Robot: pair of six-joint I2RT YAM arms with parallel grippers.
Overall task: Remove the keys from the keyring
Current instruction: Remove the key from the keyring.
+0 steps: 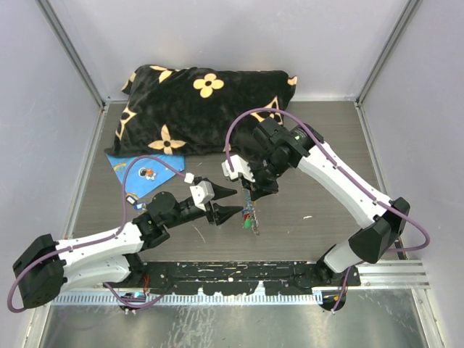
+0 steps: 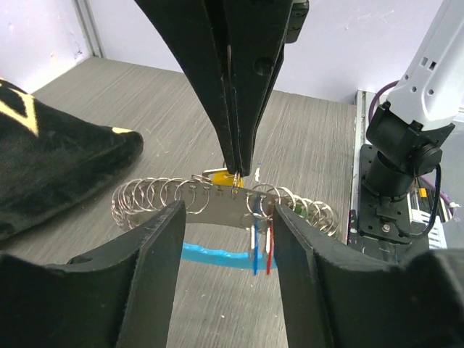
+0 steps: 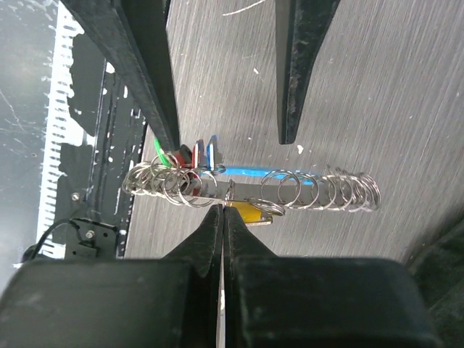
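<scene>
The keyring (image 3: pixel 319 190), pinched by the closed right gripper (image 3: pixel 222 209), may be dragged free if the keys (image 3: pixel 196 152) are tugged by the parted left gripper (image 2: pixel 226 217).

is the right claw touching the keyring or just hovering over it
Touching. The left wrist view shows the right claw shut, its tips pinching a small wire ring on the flat metal strip of the keyring from above. The right wrist view shows the same pinch.
</scene>
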